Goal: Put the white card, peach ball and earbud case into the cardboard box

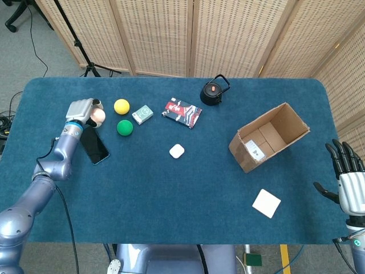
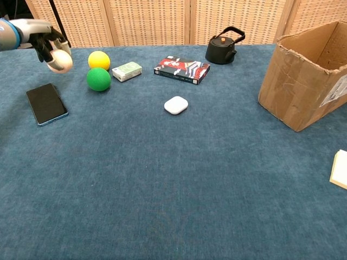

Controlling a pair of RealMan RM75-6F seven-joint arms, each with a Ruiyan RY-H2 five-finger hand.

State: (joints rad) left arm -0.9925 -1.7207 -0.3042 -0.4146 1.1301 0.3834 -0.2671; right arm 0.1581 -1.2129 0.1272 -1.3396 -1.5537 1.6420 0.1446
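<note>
With the ball (image 2: 59,60) gripped in the left hand (image 1: 81,111) just above the desk's (image 1: 171,194) far left, carry next across to the box (image 1: 269,136), well apart; right hand (image 1: 345,178) spread, idle.

No lettering can be read. The book (image 2: 181,70) has a printed red, white and dark cover, the small green pack (image 2: 127,71) bears markings, and the cardboard box (image 1: 268,144) carries a white label (image 1: 254,149), all too small to decipher.
</note>
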